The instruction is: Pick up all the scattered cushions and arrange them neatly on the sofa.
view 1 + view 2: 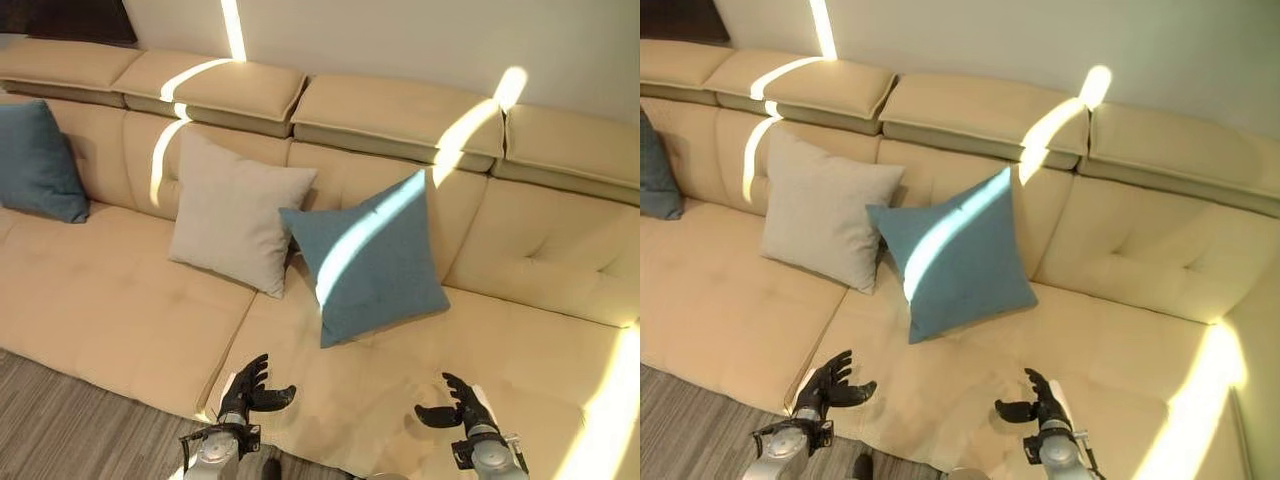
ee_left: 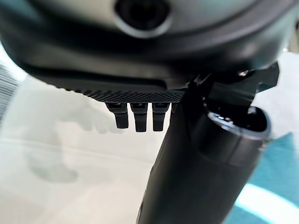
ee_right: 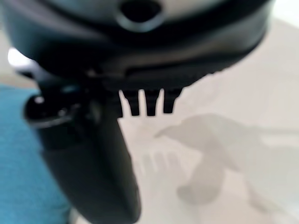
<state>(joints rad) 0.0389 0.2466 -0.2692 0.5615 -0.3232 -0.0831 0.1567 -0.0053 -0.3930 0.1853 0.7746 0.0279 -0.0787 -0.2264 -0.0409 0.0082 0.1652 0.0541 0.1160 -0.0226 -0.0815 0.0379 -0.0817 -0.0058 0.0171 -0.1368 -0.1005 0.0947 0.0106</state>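
— Why's the blue cushion (image 1: 372,262) tipped like that?
— It leans on the sofa (image 1: 520,240) backrest, overlapping the beige cushion (image 1: 233,213). Left hand (image 1: 247,388) and right hand (image 1: 455,403) hover empty over the seat, fingers loosely spread.

We see a tan sofa (image 1: 110,300) carrying three cushions. Just beyond our left fingers (image 1: 250,375) a beige cushion (image 1: 235,212) leans on the backrest; a blue cushion (image 1: 372,262) leans beside it, overlapping its edge, ahead of our right fingers (image 1: 455,388). Another blue one (image 1: 38,165) leans far off, past the left fingers.
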